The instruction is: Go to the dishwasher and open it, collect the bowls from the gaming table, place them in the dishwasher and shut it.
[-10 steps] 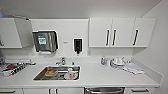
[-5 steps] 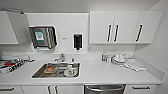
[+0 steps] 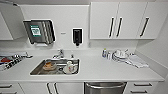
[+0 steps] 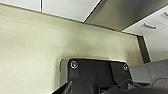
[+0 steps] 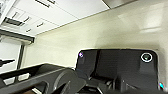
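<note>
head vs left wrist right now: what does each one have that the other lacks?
Head view alone: the sink with dishes in it, the tap, the wall dispenser, the countertop, and the dishwasher, shut, under the counter.
Left wrist view alone: pale floor and the robot's dark plate.
Both: white cabinet fronts with bar handles.

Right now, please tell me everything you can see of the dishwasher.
The dishwasher sits under the white counter, right of the sink, between white cupboard doors and drawers. The head view cuts it off low, so just its upper front shows: a stainless-steel panel with a long bar handle across the top. The door looks shut; nothing touches it.
</note>
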You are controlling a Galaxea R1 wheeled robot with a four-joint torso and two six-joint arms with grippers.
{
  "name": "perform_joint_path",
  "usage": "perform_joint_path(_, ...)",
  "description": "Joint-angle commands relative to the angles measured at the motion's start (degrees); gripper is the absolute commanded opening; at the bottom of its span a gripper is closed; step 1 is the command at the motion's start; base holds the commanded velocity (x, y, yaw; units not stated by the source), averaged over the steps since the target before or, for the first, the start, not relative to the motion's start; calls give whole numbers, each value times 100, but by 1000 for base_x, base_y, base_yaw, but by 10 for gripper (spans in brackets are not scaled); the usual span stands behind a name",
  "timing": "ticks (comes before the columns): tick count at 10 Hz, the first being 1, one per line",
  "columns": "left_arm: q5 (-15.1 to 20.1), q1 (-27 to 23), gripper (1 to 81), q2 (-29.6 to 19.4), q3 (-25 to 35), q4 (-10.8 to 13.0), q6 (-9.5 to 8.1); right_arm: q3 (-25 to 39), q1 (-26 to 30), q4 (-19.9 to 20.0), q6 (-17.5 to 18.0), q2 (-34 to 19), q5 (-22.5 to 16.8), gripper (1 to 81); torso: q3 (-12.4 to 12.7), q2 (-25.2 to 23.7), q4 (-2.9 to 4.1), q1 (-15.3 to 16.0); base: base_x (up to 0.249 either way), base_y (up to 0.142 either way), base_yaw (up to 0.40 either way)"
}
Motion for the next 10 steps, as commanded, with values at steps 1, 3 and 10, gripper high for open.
perform_joint_path(1, 44, -720, 811, -1673, 1648, 68, -145, 239, 547, 106, 83, -348, -283, 811, 0, -573, 0, 369, 0, 0, 0)
perform_joint_path(3, 79, -1028, 811, -2009, 2080, 76, -145, 265, 715, 115, 110, -348, -292, 811, -31, -957, 0, 612, 0, 0, 0)
perform_joint_path(10, 2354, -3953, 811, -2299, 3055, -47, -980, 458, 1410, 202, 408, -339, -600, 811, -709, -2328, 0, 1462, 0, 0, 0)
